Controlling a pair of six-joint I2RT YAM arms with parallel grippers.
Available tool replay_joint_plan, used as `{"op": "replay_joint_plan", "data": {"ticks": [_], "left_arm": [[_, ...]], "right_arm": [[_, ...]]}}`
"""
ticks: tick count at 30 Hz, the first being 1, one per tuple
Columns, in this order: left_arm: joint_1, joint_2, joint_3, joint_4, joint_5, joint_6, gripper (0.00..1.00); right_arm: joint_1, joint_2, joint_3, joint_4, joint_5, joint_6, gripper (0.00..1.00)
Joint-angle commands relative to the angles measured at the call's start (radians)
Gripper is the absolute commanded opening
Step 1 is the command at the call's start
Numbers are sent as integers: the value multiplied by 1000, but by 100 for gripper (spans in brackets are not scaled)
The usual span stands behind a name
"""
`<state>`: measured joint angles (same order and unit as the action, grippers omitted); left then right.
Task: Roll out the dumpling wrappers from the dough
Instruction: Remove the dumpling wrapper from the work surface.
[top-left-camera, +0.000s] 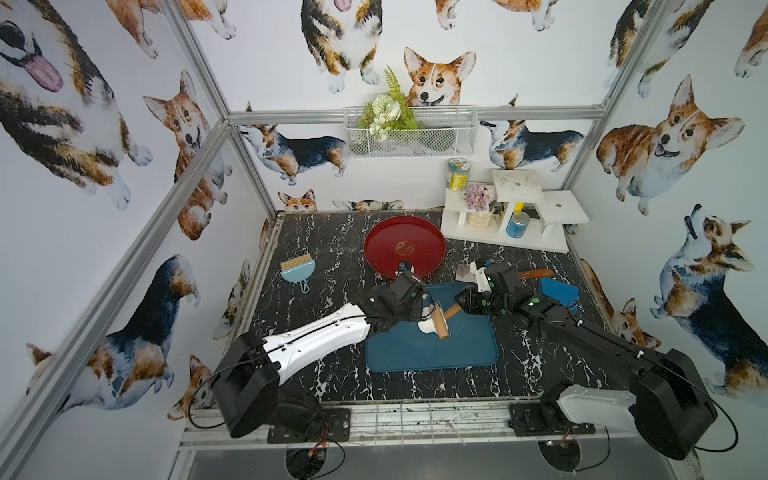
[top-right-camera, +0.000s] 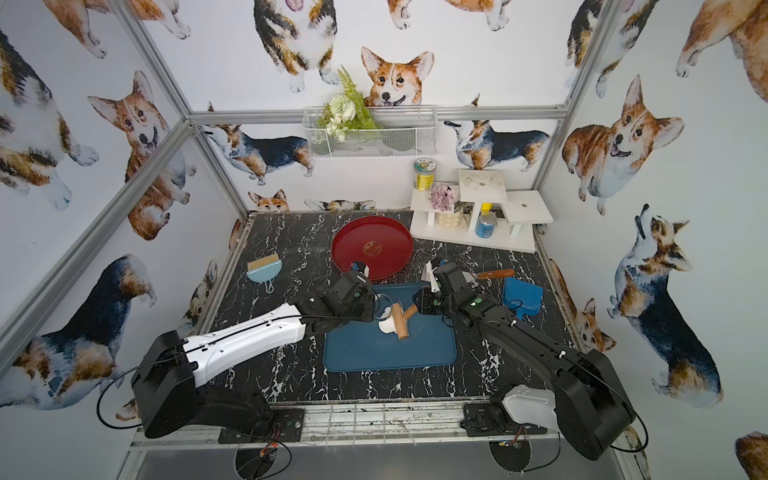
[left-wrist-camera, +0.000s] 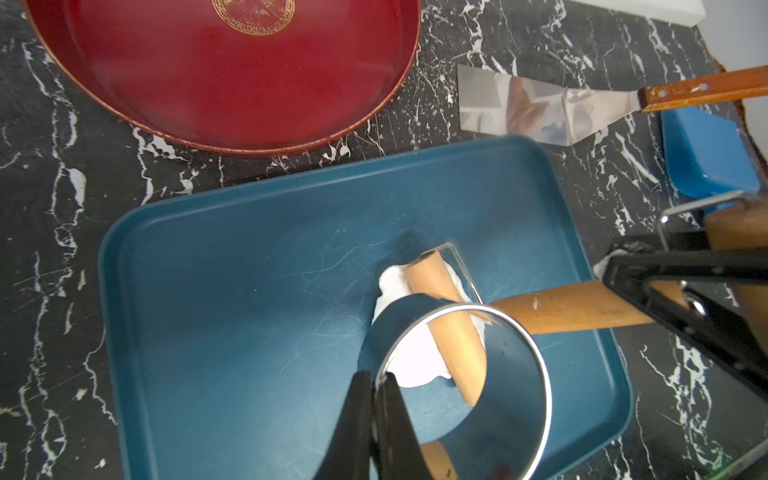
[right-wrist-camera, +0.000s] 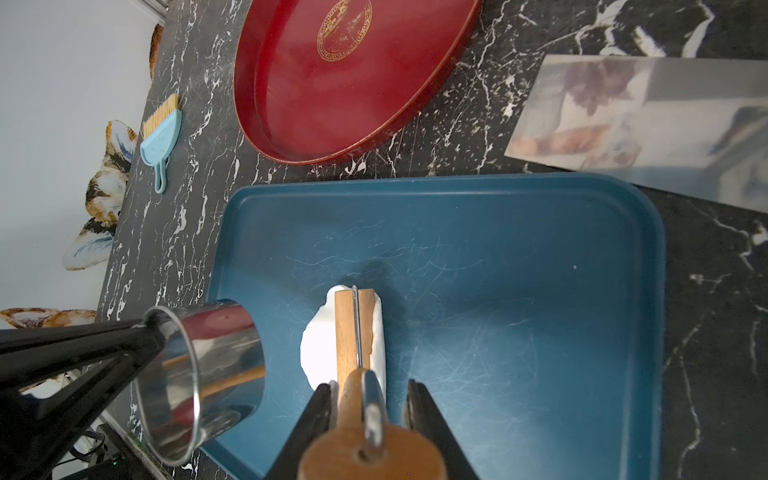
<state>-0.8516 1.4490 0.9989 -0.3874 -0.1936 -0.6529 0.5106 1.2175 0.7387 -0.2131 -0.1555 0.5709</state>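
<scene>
Dough (right-wrist-camera: 318, 349), a soft matte white lump with a ragged outline, lies near the middle of the scuffed blue rectangular tray (right-wrist-camera: 519, 291), pressed under a cylindrical wooden roller (right-wrist-camera: 345, 324). Right gripper (right-wrist-camera: 370, 395) is clamped on the roller's rounded wooden handle. Left gripper (left-wrist-camera: 376, 380), jaws together, pinches the thin wall of a polished steel ring (left-wrist-camera: 511, 374), which is tilted just beside the dough.

dough (right-wrist-camera: 318, 349): matt, soft white
roller (right-wrist-camera: 344, 332): bare wood, metal wire frame
ring (right-wrist-camera: 220, 357): mirror-polished metal
tray (right-wrist-camera: 519, 291): scratched, satin blue
plate (right-wrist-camera: 316, 108): glossy red
scraper (left-wrist-camera: 519, 104): shiny metal blade, wood handle
</scene>
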Motion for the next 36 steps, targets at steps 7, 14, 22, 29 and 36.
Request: {"op": "replay_joint_plan", "data": {"ticks": [7, 14, 22, 29, 36], "left_arm": [[-4, 53, -14, -45, -27, 15, 0], [-6, 88, -3, -88, -81, 25, 0], [-6, 118, 3, -101, -90, 28, 0], [-6, 138, 1, -89, -80, 31, 0], [-6, 142, -9, -98, -81, 28, 0]], "right_arm": [[5, 6, -1, -66, 31, -11, 0], [5, 10, 2, -60, 28, -8, 0], [6, 16, 7, -57, 27, -11, 0], [6, 15, 4, -60, 34, -15, 0], [6, 12, 8, -87, 83, -22, 0]]}}
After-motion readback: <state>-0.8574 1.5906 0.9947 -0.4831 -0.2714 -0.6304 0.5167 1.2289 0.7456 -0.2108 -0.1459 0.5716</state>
